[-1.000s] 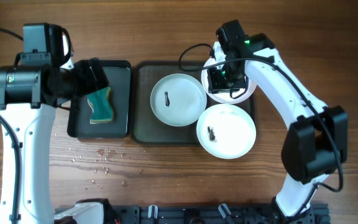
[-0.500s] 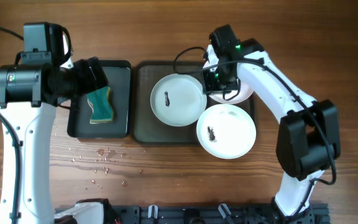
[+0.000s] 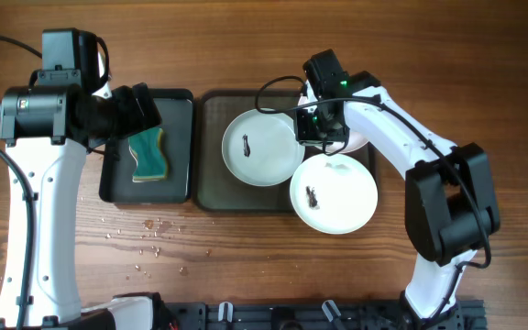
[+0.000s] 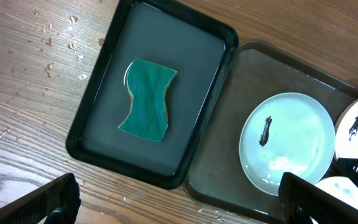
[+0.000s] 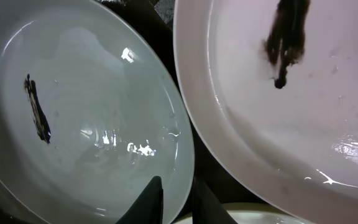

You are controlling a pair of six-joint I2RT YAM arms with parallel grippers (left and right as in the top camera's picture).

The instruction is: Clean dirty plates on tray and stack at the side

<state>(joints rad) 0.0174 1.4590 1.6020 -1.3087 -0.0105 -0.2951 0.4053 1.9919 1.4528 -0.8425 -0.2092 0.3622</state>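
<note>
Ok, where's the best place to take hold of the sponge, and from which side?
Grip it across the narrow waist, coming straight down from above. The sponge lies flat in the black tray. Its two long edges curve inward at mid-length, so fingers would likely seat there. There is bare floor on both sides of it for them. The tray's raised rim stands in the way of a sideways approach.

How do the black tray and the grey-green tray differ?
The black tray is narrower and glossy; the grey-green tray is wider and duller. The black tray holds a green sponge; the grey-green tray carries white plates. The black tray sits to the left in the overhead view, the grey-green tray to its right. Both are rectangular with rounded corners and low rims, lying side by side.
</note>
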